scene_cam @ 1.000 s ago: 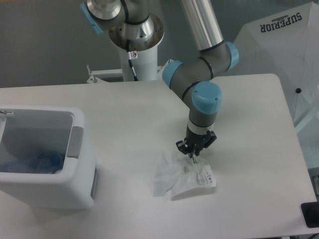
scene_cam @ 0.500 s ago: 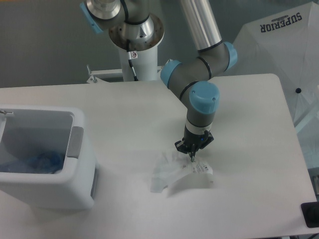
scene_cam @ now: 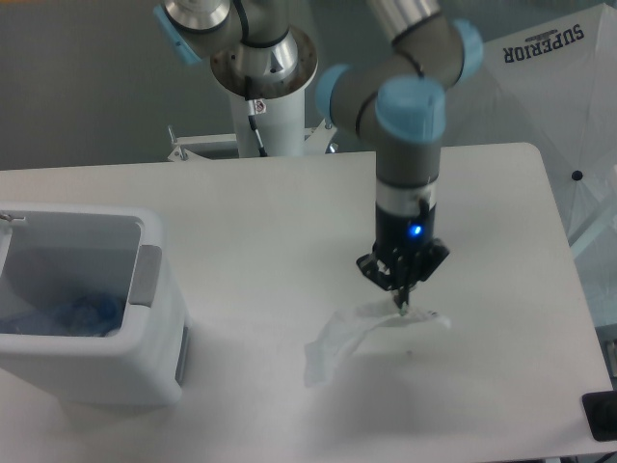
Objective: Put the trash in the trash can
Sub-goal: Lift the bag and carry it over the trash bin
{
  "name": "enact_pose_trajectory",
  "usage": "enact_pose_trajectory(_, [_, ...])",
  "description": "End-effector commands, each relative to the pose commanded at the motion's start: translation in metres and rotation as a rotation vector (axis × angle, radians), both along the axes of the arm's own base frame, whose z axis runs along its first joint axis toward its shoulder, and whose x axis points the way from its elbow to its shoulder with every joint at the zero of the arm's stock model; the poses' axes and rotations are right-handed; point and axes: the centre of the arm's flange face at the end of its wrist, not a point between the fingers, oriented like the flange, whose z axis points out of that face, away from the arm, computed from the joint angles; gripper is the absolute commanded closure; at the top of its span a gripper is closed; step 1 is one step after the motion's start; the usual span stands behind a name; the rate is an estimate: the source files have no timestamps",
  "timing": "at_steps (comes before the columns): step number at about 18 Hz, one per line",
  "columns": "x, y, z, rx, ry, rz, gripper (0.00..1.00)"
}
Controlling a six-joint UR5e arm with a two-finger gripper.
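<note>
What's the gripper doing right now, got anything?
Gripper: shut on the clear plastic bag with a white printed label, pinching its upper edge and lifting it off the white table.

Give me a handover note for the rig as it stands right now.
Gripper: shut on the plastic bag, pinching its top edge; bag partly lifted, lower end looks still near the table.
Trash can: at the table's left edge, something blue already inside; looks like the bottle, can't confirm.
Done: bag grasped.
Left: carry the bag left over the trash can, release.
</note>
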Motion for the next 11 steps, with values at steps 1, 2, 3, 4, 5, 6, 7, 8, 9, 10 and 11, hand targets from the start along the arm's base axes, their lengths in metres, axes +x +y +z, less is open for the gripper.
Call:
enact_pose_trajectory(1, [0.006,-0.002,0.023,0.021,0.049,-0.011,1.00])
enact_pose_trajectory(2, [0.014,0.000,0.044,0.036,0.101,-0.038,1.00])
enact_pose_trajectory(3, [0.025,0.006,0.061,0.042,0.146,-0.083,1.00])
enact_pose_trajectory(4, [0.046,0.019,0.074,0.044,0.180,-0.140,1.00])
enact_pose_trajectory(5, [0.060,0.025,0.087,0.050,0.210,-0.177,1.00])
enact_pose_trajectory(6, [0.066,0.029,0.096,0.061,0.225,-0.192,1.00])
enact_pose_trajectory(7, [0.080,0.034,0.107,0.075,0.240,-0.212,1.00])
enact_pose_trajectory(8, [0.096,0.043,0.110,0.078,0.246,-0.242,1.00])
enact_pose_trajectory(9, [0.107,0.047,0.115,0.083,0.254,-0.262,1.00])
enact_pose_trajectory(10, [0.119,0.051,0.118,0.085,0.265,-0.291,1.00])
enact_pose_trajectory(11, [0.139,0.060,0.118,0.074,0.287,-0.349,1.00])
